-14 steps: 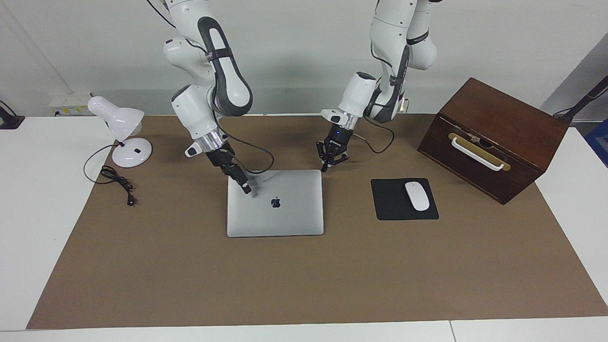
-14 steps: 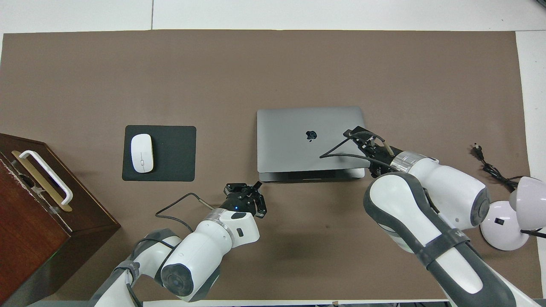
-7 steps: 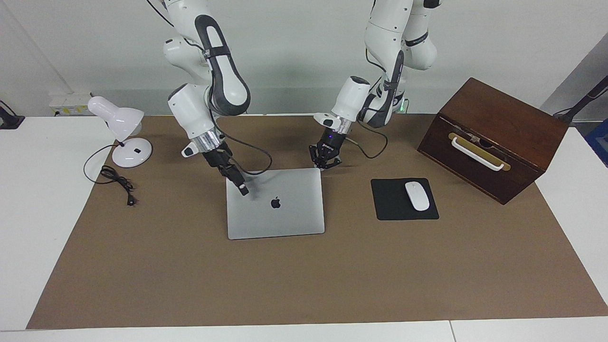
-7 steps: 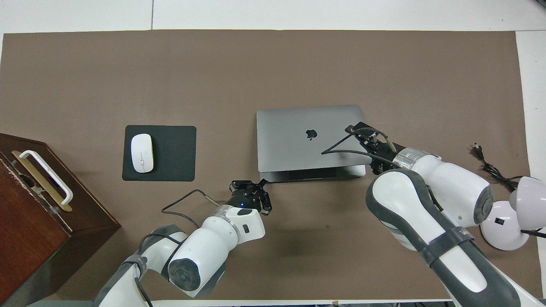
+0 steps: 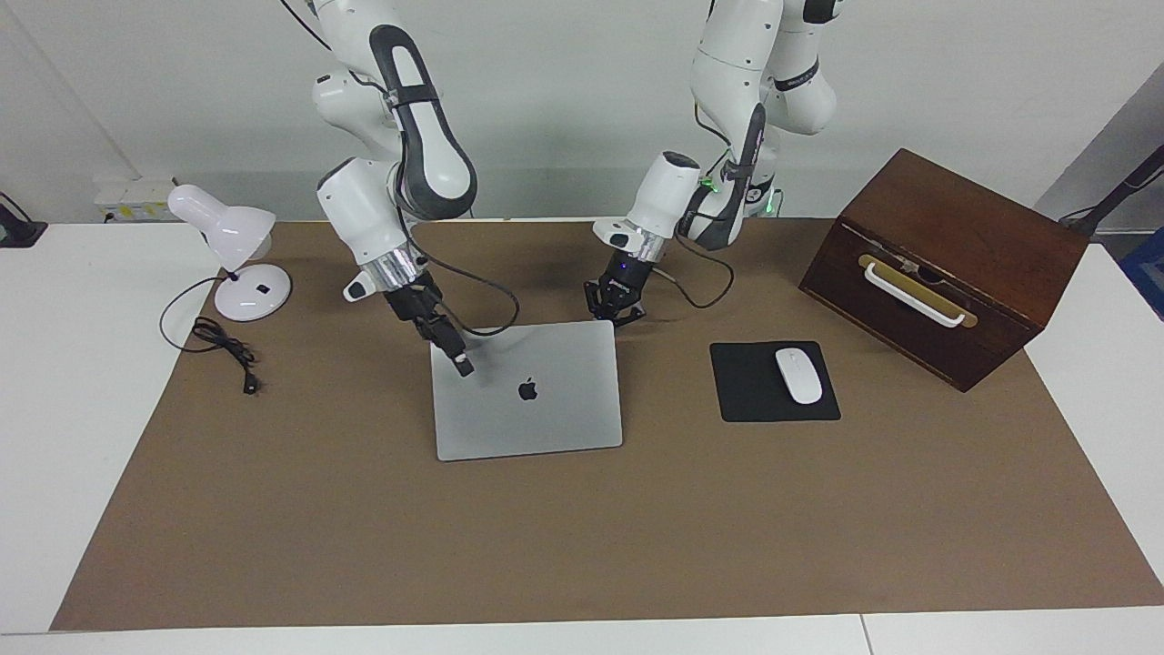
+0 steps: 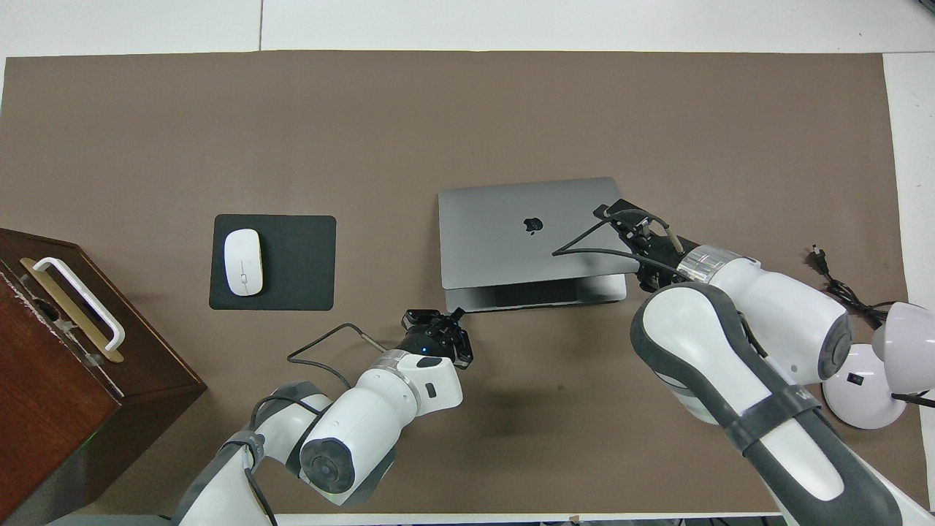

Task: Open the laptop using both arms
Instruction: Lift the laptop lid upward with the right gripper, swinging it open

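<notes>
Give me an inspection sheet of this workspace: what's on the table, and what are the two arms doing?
Surface: brown paper mat covering a white table.
Job's things: thin silver-grey laptop with a dark apple logo, lid lifted slightly at the edge nearest the robots, base showing beneath it.
Clutter: white mouse on a black mouse pad; dark wooden box with a white handle; white desk lamp.
Grippers: left gripper shut, at the laptop's near corner; right gripper at the lid's other near corner.
Cables: black lamp cord coiled on the mat; black cables looping off both wrists.
Surroundings: plain white wall.
</notes>
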Motion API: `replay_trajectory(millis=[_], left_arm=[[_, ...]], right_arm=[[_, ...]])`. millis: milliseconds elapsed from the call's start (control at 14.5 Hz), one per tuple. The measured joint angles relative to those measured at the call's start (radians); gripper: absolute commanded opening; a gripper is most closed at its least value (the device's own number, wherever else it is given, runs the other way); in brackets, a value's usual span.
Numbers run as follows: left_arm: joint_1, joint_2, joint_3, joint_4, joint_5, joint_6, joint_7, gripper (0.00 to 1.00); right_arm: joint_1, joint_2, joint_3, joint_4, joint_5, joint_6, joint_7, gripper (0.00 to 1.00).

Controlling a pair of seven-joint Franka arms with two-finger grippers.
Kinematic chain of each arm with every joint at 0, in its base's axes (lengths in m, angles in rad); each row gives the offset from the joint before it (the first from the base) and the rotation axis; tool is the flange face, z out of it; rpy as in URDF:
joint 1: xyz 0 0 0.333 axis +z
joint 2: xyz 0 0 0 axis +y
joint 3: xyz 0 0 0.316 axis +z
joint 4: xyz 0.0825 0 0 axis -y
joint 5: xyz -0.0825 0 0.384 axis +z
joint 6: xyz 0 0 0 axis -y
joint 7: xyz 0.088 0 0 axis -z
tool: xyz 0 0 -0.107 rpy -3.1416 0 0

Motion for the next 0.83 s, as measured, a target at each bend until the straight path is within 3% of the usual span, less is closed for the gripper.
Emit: replay_trajectory(millis=[829], left_arm=[[-0.005, 0.001, -0.001, 0.000, 0.000, 0.000, 0.000, 0.00]], right_arm=[[-0.017, 0.028, -0.001, 0.124, 0.000, -0.004, -0.002, 0.99]])
